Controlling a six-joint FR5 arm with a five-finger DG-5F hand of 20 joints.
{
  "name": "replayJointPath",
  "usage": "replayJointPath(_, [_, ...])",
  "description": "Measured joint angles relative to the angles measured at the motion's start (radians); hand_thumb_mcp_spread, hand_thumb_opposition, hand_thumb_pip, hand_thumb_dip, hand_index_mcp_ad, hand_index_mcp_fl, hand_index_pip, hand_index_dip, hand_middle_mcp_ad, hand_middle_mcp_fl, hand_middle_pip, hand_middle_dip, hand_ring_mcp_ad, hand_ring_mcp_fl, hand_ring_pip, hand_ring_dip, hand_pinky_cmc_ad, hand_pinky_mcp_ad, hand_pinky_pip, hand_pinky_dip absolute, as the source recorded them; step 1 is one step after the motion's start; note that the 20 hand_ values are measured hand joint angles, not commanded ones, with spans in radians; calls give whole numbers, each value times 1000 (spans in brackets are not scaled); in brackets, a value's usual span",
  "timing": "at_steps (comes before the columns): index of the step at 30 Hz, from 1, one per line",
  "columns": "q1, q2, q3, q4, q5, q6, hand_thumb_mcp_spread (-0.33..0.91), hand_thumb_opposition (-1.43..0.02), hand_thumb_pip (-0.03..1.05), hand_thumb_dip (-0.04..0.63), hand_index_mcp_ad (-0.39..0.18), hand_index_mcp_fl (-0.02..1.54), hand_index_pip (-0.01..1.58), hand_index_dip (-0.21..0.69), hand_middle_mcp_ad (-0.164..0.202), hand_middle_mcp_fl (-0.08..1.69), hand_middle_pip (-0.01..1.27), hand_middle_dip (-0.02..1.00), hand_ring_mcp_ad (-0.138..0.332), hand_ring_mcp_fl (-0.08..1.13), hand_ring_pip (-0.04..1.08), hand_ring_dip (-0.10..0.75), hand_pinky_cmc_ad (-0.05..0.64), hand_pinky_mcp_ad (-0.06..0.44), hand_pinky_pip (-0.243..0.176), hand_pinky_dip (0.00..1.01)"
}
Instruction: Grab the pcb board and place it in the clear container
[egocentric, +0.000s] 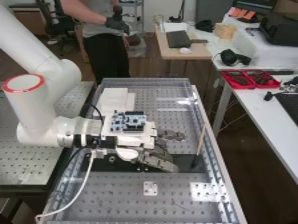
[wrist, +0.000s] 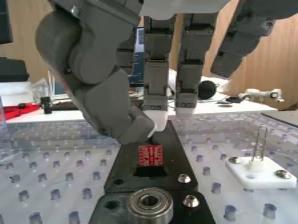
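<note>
PCB board (wrist: 150, 155) sits on the black fixture (wrist: 177, 159) — your fingers (egocentric: 158, 161) hang near it, loosely extended, parted from the board and gripping nothing.

Circuit boards, two: one red circuit board (wrist: 150, 155), one blue-and-white circuit board (egocentric: 128, 121). Bearings: one bearing (wrist: 151, 202). Visible bolt heads (wrist: 184, 178): four. High view, centre as datum: red trays (egocentric: 236, 79), two o'clock, two; slender upright rod (egocentric: 201, 137), four o'clock, one; white mounting plate (egocentric: 151, 188), six o'clock, one.
</note>
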Motion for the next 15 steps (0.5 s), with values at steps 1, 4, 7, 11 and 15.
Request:
replayJointPath(1, [0,-3,1,0,1,0,552,-990,750,442,-120,216,105,37,-2,405,894,834,54,464,241,597,328,216,51,195])
replayJointPath(4, [0,-9,5,-2,3,-1,555,-988,749,442,-120,216,101,37,-2,429,888,831,54,464,246,607,346,216,51,195])
replayJointPath(7, [0,-13,7,-4,5,0,555,-988,749,442,-120,216,105,37,-2,422,887,834,52,461,246,607,346,215,51,195])
replayJointPath(11, [0,-16,8,-5,5,2,557,-988,749,442,-133,220,101,37,-2,424,887,836,56,464,246,607,346,216,51,195])
replayJointPath(15, [1,-20,10,-5,6,1,553,-988,750,442,-134,220,101,37,-2,424,887,836,56,464,246,607,349,216,51,195])
